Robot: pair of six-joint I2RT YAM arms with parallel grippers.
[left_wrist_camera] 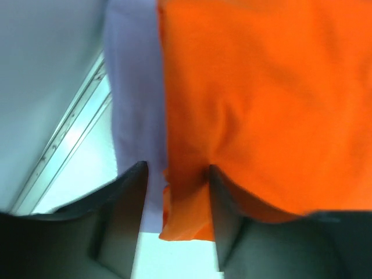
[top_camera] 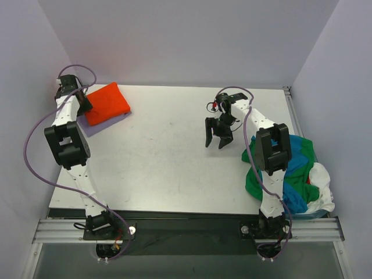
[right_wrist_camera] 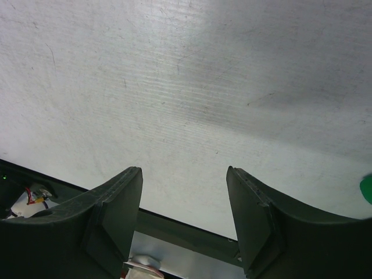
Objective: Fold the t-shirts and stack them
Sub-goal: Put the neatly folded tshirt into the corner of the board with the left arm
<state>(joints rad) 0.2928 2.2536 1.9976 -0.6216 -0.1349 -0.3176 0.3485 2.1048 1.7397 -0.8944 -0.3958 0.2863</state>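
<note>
A folded orange-red t-shirt (top_camera: 107,102) lies on a folded lavender t-shirt (top_camera: 99,125) at the table's far left. My left gripper (top_camera: 86,106) is at their left edge. In the left wrist view its jaws stand apart, open (left_wrist_camera: 177,170). A corner of the orange shirt (left_wrist_camera: 261,104) lies between them against the right finger, and the lavender shirt (left_wrist_camera: 133,87) shows beside it. My right gripper (top_camera: 218,139) hangs open over bare table (right_wrist_camera: 184,171) with nothing between its fingers. Green (top_camera: 256,180), blue (top_camera: 299,160) and white (top_camera: 322,186) t-shirts lie heaped at the near right, behind the right arm.
Grey walls enclose the white table (top_camera: 174,151) on three sides. A metal rail (top_camera: 186,229) runs along the near edge by the arm bases. The heap of shirts hangs over the table's right edge.
</note>
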